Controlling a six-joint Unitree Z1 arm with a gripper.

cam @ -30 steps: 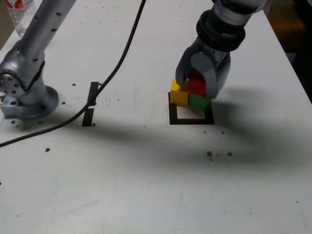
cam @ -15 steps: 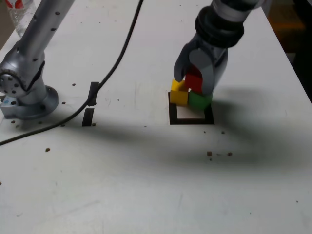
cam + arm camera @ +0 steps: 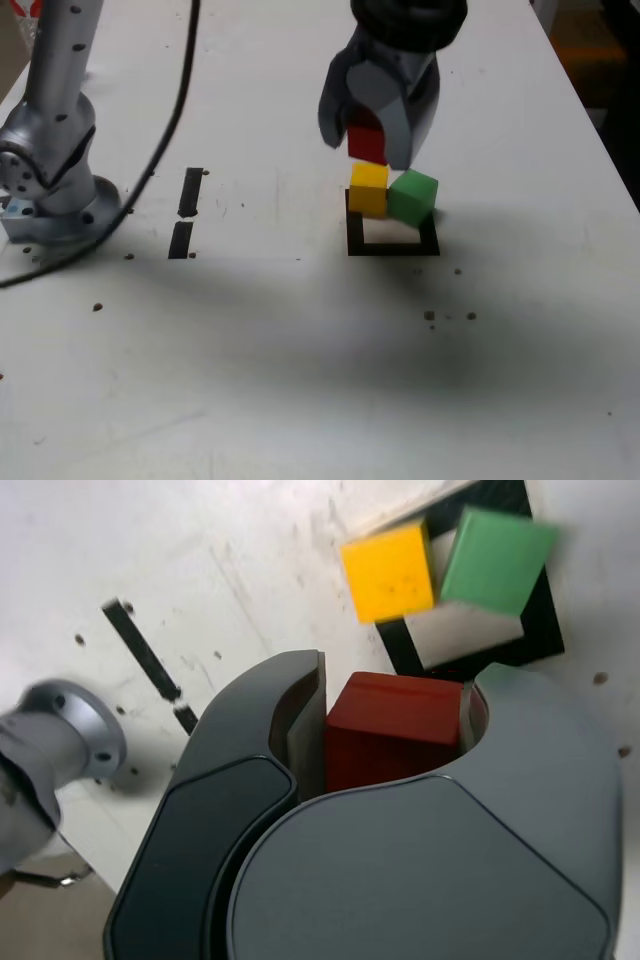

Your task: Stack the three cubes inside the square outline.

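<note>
- gripper (image 3: pixel 372 140) is up above the desk (image 3: pixel 300 350), fingers (image 3: pixel 300 720) clamped on the red cube (image 3: pixel 367 143), one on each side of it.
- red cube (image 3: pixel 392 728) is off the surface, hanging over the far edge of the square outline (image 3: pixel 392 235), just above the yellow cube (image 3: pixel 368 188) in the exterior view.
- from the wrist camera its flat faces sit flush against the finger pads, so it looks squarely gripped; it's a cube, no long axis to speak of.
- yellow cube (image 3: pixel 388 570) sits on the desk at the far corner of the outline on the exterior view's left, over the black tape, edges roughly in line with the frame.
- green cube (image 3: pixel 412 197) is right beside the yellow one, on the exterior view's right, touching or very nearly so; it's turned at an angle to the outline, a corner pointing toward the camera.
- green cube (image 3: pixel 496 560) overlaps the tape and part of the white centre of the square outline (image 3: pixel 545 630).
- two short black tape strips (image 3: pixel 186 212) lie end to end well off to the exterior view's left, near the arm base (image 3: pixel 55 195).
- a black cable (image 3: pixel 165 130) hangs down and trails toward the base.
</note>
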